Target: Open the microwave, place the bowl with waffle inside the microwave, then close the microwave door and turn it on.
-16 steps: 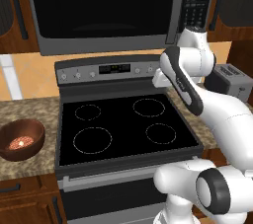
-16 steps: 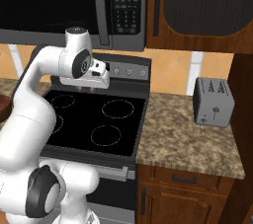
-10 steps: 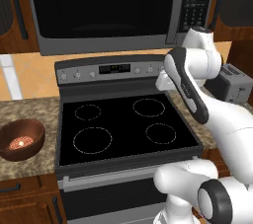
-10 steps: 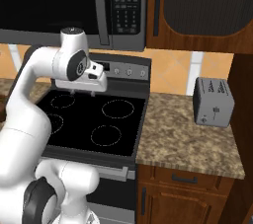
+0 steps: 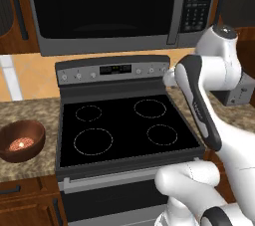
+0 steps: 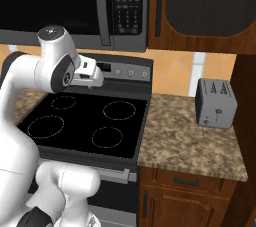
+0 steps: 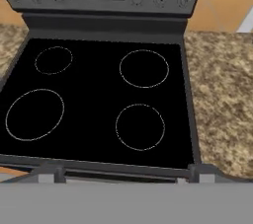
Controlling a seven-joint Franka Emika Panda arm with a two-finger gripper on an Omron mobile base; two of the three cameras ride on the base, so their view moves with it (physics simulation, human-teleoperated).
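The microwave (image 5: pixel 109 11) hangs above the stove with the microwave door (image 5: pixel 99 3) shut; its black keypad (image 5: pixel 198 2) is at the right. In the right base view the microwave (image 6: pixel 55 6) sits at the top left. The reddish-brown bowl (image 5: pixel 21 140) stands on the counter left of the stove, with the reddish-pink waffle (image 5: pixel 21 145) in it. My gripper (image 5: pixel 168 76) hovers high above the stove's front edge, well short of the control panel, well below the microwave and far from the bowl. In the right base view the gripper (image 6: pixel 99 77) holds nothing and its jaws stand open.
The black stove (image 5: pixel 124 125) lies under the arm; the hand view looks down on its burners (image 7: pixel 141 127) and knobs (image 7: pixel 160 0). A grey toaster (image 6: pixel 215 102) stands on the granite counter (image 6: pixel 185 141) to the right. Dark wooden cabinets (image 6: pixel 205 6) flank the microwave.
The arm's upper joints have swung and risen a little, while the hand has drawn back from the stove's control panel. Bowl and microwave door have not moved.
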